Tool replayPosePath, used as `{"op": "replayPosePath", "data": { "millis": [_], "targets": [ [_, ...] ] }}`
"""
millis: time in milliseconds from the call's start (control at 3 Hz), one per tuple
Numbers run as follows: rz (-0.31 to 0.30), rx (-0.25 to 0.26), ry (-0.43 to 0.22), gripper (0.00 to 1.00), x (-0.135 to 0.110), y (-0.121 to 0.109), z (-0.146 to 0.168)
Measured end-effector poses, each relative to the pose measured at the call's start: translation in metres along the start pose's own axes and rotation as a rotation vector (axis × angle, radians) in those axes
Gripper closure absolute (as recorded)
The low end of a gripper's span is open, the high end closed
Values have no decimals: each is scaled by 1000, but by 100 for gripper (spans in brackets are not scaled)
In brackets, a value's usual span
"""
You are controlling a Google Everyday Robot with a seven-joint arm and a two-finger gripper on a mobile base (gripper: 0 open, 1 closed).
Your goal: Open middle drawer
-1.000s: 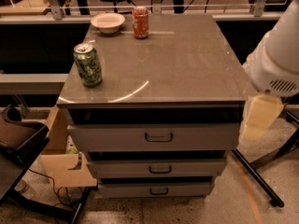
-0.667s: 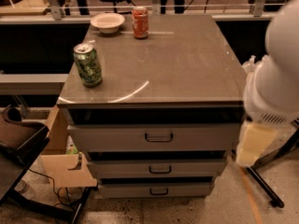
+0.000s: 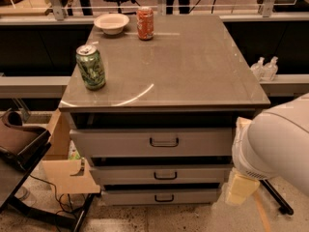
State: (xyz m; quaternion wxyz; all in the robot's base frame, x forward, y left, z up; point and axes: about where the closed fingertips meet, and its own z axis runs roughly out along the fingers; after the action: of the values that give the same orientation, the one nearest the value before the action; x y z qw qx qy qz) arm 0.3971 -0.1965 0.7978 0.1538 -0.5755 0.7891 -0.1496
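Note:
The grey cabinet (image 3: pixel 169 66) has three drawers. The middle drawer (image 3: pixel 120 175) is a shallow grey front with a small dark loop handle (image 3: pixel 165 175) at its centre, and it looks shut. The taller top drawer (image 3: pixel 116 143) is above it and the third drawer (image 3: pixel 130 197) below. My white arm (image 3: pixel 275 144) comes in from the right, low beside the cabinet. Its cream end piece with the gripper (image 3: pixel 240 187) hangs by the cabinet's right front corner, level with the lower drawers and right of the middle handle.
On the cabinet top stand a green can (image 3: pixel 91 66), an orange can (image 3: pixel 145 23) and a white bowl (image 3: pixel 111 23). A cardboard box (image 3: pixel 65 170) and a dark chair (image 3: pixel 19 144) are at the left. Two bottles (image 3: pixel 264 67) sit on the right ledge.
My arm has dropped lower and swung in toward the cabinet's right front corner. The cream end piece went from top drawer height to the lower drawers. The drawers have not moved.

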Motion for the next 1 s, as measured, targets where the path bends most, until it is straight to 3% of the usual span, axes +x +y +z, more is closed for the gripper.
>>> {"op": "replayPosePath", "data": {
  "millis": [667,1000],
  "targets": [
    [-19,-10,-12,0,-13,5,14],
    [-49,-14,-17,0,-35,33,44]
  ]
}}
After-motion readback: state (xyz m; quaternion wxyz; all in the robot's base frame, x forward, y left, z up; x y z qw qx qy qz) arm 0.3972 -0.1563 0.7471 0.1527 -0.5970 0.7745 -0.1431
